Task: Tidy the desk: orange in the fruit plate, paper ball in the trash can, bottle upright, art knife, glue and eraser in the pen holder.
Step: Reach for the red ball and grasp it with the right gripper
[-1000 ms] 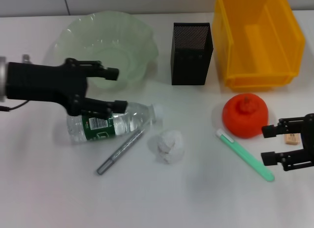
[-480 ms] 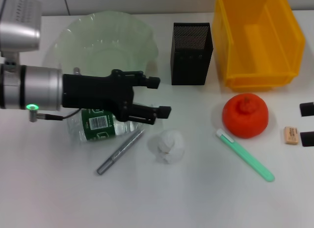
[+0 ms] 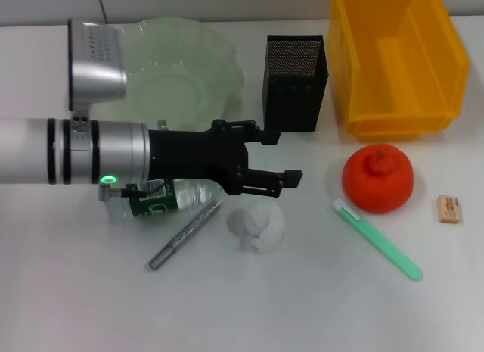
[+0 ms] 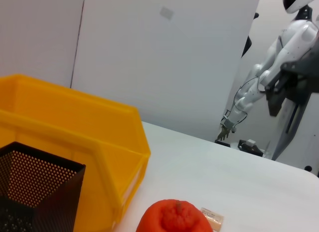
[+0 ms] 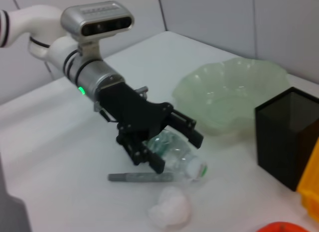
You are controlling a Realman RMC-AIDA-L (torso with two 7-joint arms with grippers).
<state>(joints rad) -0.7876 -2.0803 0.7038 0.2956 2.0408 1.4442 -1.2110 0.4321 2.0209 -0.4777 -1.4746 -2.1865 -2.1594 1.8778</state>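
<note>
White surface [image 3: 91, 306] shows me nothing tidied yet: the pale green scalloped fruit plate [image 3: 178, 72], black mesh pen holder [image 3: 296, 83] and yellow plastic bin [image 3: 397, 60] hold nothing I can see. The bright orange fruit [image 3: 378, 178], crumpled white paper ball [image 3: 259, 225], clear plastic bottle [image 3: 170, 197] on its side, grey pen-shaped stick [image 3: 185, 235], green art knife [image 3: 378, 238] and beige eraser [image 3: 448, 209] all lie loose. My left tool [image 3: 286, 157] hangs spread and empty above the bottle, pointing toward the orange; my right tool is out of sight.

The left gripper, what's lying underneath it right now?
Under the open left gripper lies the plastic bottle, on its side on the table; its cap end is covered in the head view. The paper ball sits just in front of the nearer finger.
</note>
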